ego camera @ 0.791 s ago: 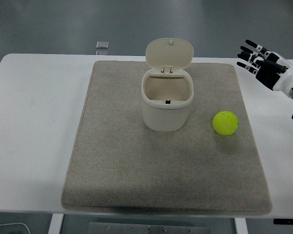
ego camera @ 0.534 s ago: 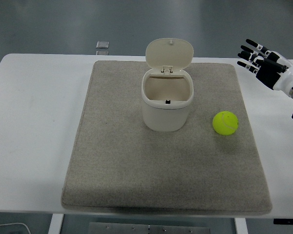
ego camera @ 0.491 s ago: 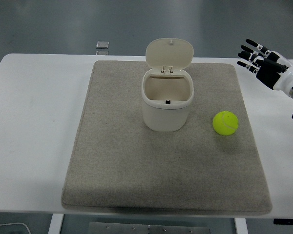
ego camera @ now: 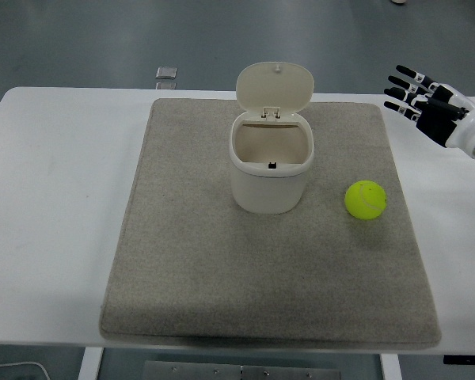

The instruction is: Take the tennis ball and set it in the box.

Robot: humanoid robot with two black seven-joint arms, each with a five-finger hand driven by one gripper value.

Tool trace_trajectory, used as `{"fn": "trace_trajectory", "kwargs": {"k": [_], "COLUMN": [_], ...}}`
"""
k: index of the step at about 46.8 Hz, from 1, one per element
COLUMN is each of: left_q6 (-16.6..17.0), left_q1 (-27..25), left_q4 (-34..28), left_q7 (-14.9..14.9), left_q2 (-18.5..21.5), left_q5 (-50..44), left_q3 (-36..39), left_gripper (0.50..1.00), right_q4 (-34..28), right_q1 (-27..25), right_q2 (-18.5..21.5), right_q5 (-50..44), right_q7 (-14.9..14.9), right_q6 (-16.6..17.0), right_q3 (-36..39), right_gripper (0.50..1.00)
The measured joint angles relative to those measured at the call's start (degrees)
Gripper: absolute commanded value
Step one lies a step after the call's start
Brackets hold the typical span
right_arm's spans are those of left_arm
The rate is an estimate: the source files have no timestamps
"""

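Note:
A yellow-green tennis ball [ego camera: 366, 199] lies on the grey mat [ego camera: 182, 277], to the right of the box. The box [ego camera: 271, 162] is a cream bin standing in the mat's middle back, its hinged lid [ego camera: 275, 85] flipped up and its inside bare. My right hand [ego camera: 418, 96] hovers at the table's far right edge, well behind and to the right of the ball, with its black fingers [ego camera: 401, 81] spread and holding nothing. The left arm does not show.
The white table [ego camera: 55, 206] carries the mat. A small grey object [ego camera: 166, 73] lies at the table's back edge, left of the box. Dark floor shows beyond the table.
My right hand has barely moved. The ball and the box have not moved.

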Motion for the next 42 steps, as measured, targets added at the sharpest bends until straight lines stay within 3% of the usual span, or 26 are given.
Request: {"fn": "trace_trajectory", "kwargs": {"k": [19, 33, 42], "left_q6": [0.00, 0.00, 0.00], "left_q1": [0.00, -0.01, 0.01], "left_q4": [-0.03, -0.01, -0.03], "left_q7": [0.00, 0.00, 0.00], "left_q2": [0.00, 0.00, 0.00], "left_q5": [0.00, 0.00, 0.00], "left_q3": [0.00, 0.00, 0.00], "left_gripper": [0.992, 0.992, 0.992], "right_q4": [0.07, 0.24, 0.66], "right_q1": [0.73, 0.83, 0.99], "right_q2": [-3.08, -5.30, -6.26], "right_q5": [-5.17, -15.91, -21.59], "right_q7": [0.09, 0.31, 2.36], "right_q6": [2.36, 2.26, 3.04], "right_q3": [-0.09, 0.52, 0.57], "right_gripper": [0.930, 0.930, 0.930]}}
